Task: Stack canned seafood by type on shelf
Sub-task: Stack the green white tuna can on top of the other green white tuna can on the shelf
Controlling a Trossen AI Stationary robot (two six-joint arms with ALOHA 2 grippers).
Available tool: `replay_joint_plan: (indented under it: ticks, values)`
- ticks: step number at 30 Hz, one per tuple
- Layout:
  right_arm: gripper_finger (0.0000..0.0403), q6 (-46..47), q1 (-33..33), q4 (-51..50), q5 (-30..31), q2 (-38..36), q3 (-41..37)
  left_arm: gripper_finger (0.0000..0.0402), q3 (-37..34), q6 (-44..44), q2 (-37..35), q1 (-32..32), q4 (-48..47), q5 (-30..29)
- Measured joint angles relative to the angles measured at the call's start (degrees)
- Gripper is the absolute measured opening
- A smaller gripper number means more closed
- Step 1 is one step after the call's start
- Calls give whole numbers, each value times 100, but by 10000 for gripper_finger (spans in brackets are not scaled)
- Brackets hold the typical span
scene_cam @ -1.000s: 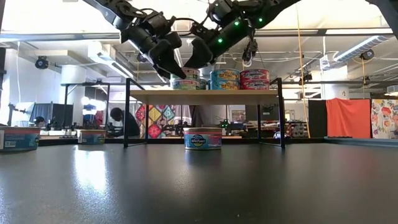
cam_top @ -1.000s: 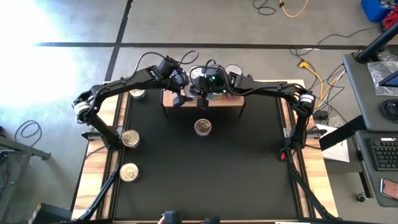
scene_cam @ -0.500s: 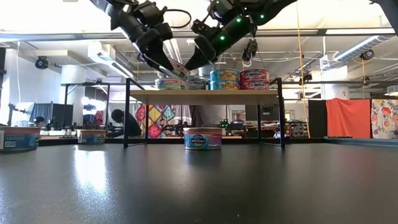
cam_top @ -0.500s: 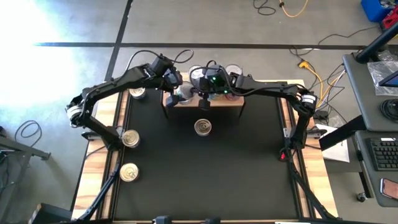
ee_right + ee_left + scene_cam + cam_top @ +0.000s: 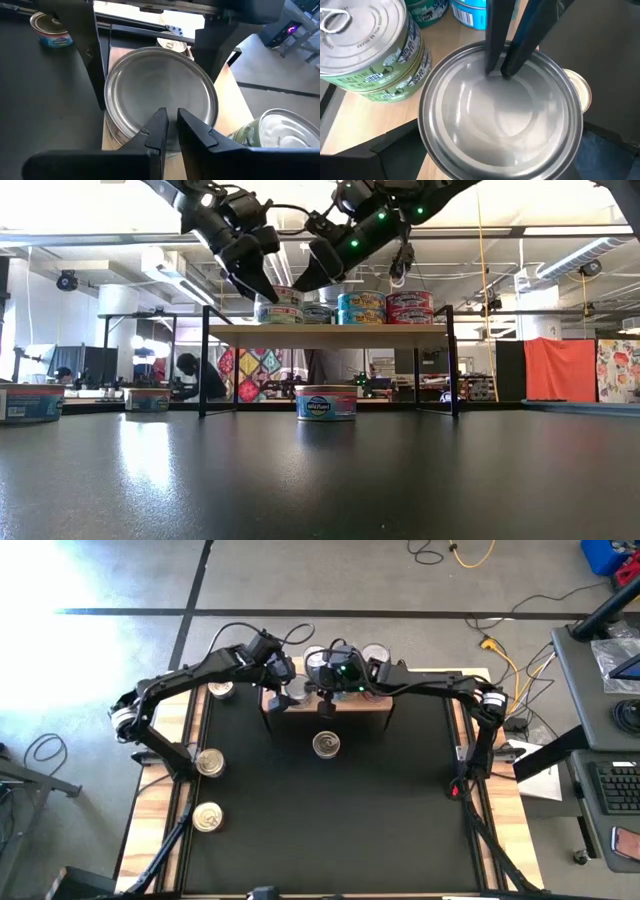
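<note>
- While both arms are working over the shelf (image 5: 372, 706), the tin (image 5: 500, 110) is sitting at its left end.
- Left gripper (image 5: 282, 697) is straddling the tin, jaws wide; looks released.
- Right gripper (image 5: 169, 131), nearly closed and empty, is pressing its tips on the lid.
- Probably rigid and slick; gripping the side wall looks best.
</note>
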Motion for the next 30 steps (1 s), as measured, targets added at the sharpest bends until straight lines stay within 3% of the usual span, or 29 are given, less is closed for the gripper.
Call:
replay_joint_plan:
  ticks: [13, 23, 30]
  values:
    - [38, 514, 72, 804, -153, 66, -15, 400, 13, -19, 160, -2, 208, 161]
    - [38, 653, 59, -222, -59, 42, 44, 400, -31, -299, 274, -48, 689, 378]
    - [38, 650, 68, -291, -4, 44, 37, 400, 3, -270, 259, -37, 461, 518]
